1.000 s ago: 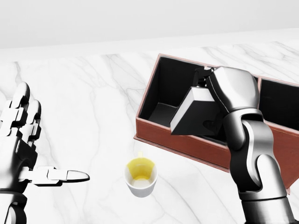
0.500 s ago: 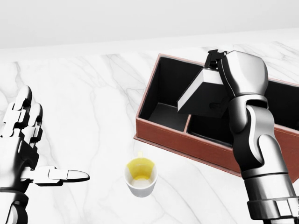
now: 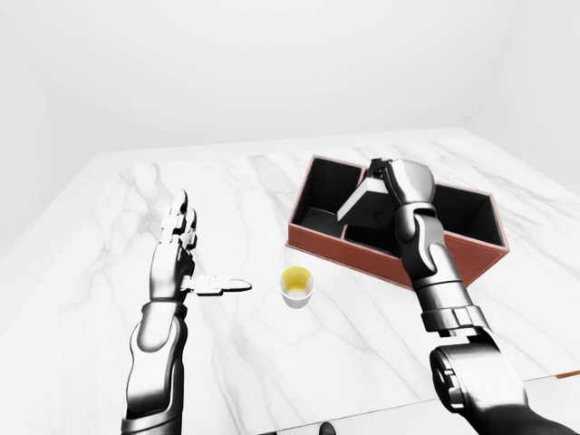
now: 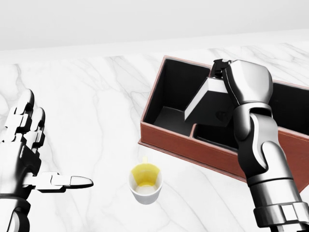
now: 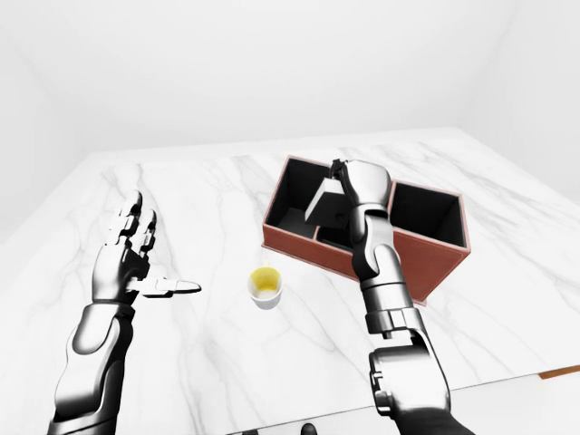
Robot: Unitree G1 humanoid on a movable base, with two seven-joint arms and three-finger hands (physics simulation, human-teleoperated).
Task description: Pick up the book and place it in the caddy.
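Note:
A dark book (image 4: pixel 211 105) with a pale page edge hangs tilted over the red-brown caddy (image 4: pixel 189 152), above the divider between its left and middle compartments. My right hand (image 4: pixel 223 72) is shut on the book's upper end, with the arm rising from the bottom right of the head view. Whether the book's lower corner touches the caddy floor is unclear. At the left of the head view my left hand (image 4: pixel 30 153) is open, fingers spread and thumb pointing right, holding nothing.
A white cup (image 4: pixel 145 183) with a yellow inside stands on the marble table (image 4: pixel 91 96), just below the caddy's left corner. The caddy's black compartments (image 4: pixel 176 89) show nothing else inside. A white wall runs along the top.
The right hand lifted the book up and to the right over the caddy, then eased it slightly down and left. The left hand has barely shifted.

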